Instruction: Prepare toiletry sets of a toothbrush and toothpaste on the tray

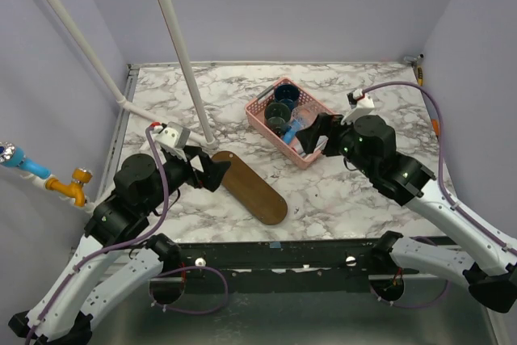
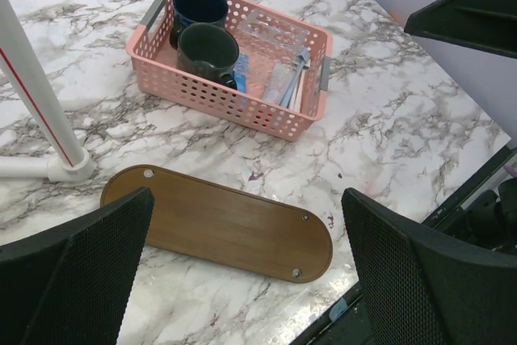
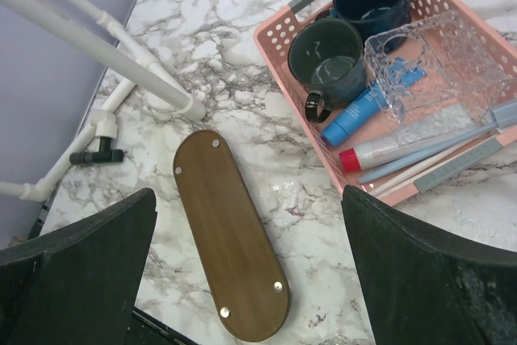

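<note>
Both arms hang idle over the marble table [image 1: 363, 191], and nothing has been set out yet. The left gripper [image 1: 212, 170] stands with its jaws spread wide and empty, just by the far end of the tray [image 1: 252, 188]. That bare brown board lies slantwise near the front edge between the two arms, probably so either can reach it. The right gripper [image 1: 317, 140] is equally agape and holds nothing. It hovers at the near end of the pink basket [image 3: 279, 31], which seems the sensible spot: the toothbrushes [image 3: 440, 153] and a blue toothpaste tube [image 3: 355, 115] lie there, beside a pale tube with a red end [image 3: 396, 145]. Two dark cups [image 3: 327, 58] and a clear plastic box [image 3: 432, 58] crowd them.
</note>
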Available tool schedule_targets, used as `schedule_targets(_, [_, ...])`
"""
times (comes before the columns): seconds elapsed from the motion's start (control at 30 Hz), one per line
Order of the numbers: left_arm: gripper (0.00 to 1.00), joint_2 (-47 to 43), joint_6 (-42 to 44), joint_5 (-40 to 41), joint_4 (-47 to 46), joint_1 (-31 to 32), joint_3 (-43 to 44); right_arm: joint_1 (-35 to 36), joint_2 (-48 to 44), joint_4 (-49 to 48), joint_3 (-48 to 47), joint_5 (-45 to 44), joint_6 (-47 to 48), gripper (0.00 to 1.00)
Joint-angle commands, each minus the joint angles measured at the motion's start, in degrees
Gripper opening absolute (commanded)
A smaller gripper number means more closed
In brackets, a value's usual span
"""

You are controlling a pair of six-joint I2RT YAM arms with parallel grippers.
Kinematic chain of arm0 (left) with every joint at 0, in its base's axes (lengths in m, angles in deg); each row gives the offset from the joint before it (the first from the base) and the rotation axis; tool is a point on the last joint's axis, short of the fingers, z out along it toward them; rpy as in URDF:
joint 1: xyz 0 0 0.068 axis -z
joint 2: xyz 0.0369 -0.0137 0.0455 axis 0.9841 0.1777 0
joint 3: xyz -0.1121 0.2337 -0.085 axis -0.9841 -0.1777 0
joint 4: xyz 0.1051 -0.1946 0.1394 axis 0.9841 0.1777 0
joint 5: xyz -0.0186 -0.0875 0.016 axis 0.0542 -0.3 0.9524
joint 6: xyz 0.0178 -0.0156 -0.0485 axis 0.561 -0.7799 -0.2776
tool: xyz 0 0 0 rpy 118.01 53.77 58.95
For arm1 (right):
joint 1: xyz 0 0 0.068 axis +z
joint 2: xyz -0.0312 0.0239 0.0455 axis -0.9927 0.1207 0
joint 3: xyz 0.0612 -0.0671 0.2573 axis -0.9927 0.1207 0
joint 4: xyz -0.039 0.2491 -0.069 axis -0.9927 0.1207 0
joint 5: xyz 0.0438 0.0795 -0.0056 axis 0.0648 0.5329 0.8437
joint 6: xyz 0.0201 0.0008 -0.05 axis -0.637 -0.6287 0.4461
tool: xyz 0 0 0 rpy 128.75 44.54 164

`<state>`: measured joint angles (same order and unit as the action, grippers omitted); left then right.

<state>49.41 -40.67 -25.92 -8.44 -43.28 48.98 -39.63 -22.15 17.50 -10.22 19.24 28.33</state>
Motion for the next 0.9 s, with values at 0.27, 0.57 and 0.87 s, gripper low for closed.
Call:
schedule_targets(0.27, [0.99,-3.7,2.0,0.0,-2.1,-0.2,-1.6,0.2,7.6,8.4,-6.9,-7.2,-2.9,1.0])
schedule_targets(0.57, [0.99,-4.4,1.7,3.2,-1.3,-0.2,-1.7,0.2,13.0,12.6,-9.3,-14.8,-10.8,0.98])
schedule_targets(0.87, [0.99,-5.6,1.3,3.7,-1.8,-0.2,-2.4,-3.0,22.9,17.3,-12.1,-14.5,-17.7,0.87])
